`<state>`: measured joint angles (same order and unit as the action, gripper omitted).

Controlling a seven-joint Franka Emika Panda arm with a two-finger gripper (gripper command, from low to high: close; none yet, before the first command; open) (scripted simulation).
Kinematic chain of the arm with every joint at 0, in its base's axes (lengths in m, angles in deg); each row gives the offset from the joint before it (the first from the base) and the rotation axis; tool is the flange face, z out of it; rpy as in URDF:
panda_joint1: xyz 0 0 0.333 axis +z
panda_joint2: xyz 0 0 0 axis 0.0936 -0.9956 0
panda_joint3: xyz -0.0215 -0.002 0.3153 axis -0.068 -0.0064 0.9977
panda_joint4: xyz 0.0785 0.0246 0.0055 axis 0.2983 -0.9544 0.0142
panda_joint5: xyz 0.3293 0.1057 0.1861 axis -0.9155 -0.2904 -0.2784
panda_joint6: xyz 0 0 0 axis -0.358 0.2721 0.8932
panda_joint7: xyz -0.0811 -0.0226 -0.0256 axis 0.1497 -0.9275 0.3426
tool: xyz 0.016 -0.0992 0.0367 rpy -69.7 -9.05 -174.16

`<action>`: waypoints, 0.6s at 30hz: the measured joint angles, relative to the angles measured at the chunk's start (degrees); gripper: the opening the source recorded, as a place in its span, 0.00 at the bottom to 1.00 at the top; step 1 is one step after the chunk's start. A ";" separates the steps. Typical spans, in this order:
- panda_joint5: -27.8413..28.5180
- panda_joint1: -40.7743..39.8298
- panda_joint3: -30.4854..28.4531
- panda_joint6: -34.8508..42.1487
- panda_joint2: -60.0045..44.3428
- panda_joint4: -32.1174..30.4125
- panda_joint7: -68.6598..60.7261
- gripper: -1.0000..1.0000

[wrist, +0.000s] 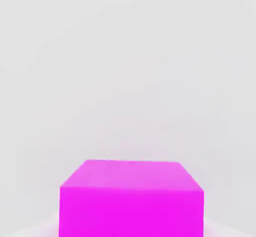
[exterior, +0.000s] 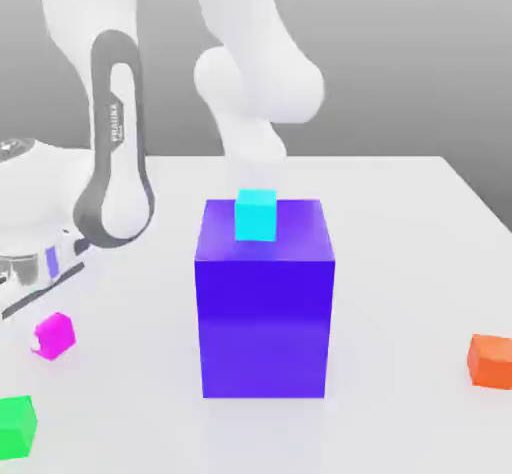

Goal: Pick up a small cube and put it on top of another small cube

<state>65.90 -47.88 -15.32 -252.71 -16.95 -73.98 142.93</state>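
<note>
The small cube (exterior: 53,335), bright magenta-pink, is low over the white table at the exterior view's left. It lies just below the arm's hand, turned a little askew to the table's edges. In the hand view the same small cube (wrist: 131,199) is very close and squarely in line with the hand. My gripper (exterior: 51,314) reaches down onto it and is shut on it. The fingers themselves are hard to make out against the white arm.
A big blue-violet block (exterior: 265,302) stands mid-table with a cyan cube (exterior: 256,214) on its top. A green cube (exterior: 15,427) lies at the front left corner and an orange cube (exterior: 490,360) at the right. The arm's links rise behind the block.
</note>
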 joint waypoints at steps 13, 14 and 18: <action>3.63 7.15 3.89 18.58 -1.95 20.48 7.43 0.00; 3.73 7.43 4.03 18.06 -3.38 21.42 7.72 0.00; 3.99 7.83 4.04 12.47 -10.17 22.62 8.09 1.00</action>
<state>69.89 -40.06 -11.28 -240.24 -27.12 -51.36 151.02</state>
